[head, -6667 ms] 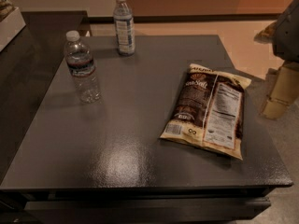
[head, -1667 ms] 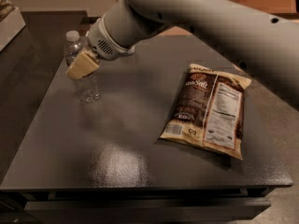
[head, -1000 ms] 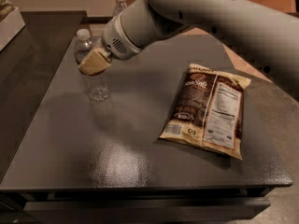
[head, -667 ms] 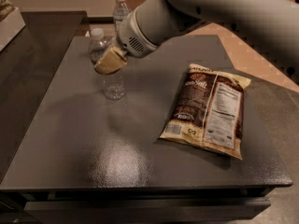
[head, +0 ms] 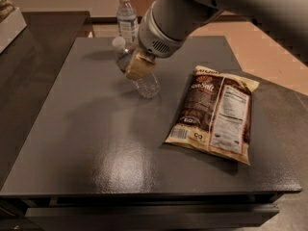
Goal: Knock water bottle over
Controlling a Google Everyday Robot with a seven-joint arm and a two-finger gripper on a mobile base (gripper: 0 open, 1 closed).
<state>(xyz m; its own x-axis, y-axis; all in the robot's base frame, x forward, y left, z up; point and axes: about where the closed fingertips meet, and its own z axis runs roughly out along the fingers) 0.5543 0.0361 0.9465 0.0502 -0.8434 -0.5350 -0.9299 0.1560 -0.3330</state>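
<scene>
The water bottle (head: 144,81) is a small clear ribbed bottle with a white cap. It stands on its base near the middle back of the dark table (head: 96,143) and leans with its cap toward the upper left. My gripper (head: 138,65) is right against the bottle's upper body and covers its label band. The big grey arm reaches down from the upper right.
A slimmer bottle with a pale label (head: 127,18) stands upright at the table's back edge, just behind the gripper. A brown snack bag (head: 216,112) lies flat on the right. A white box (head: 9,20) sits on the surface at the far left.
The arm came in and met the bottle at the back left. Gripper and bottle have moved right together toward the table's middle, and the bottle now leans instead of standing straight.
</scene>
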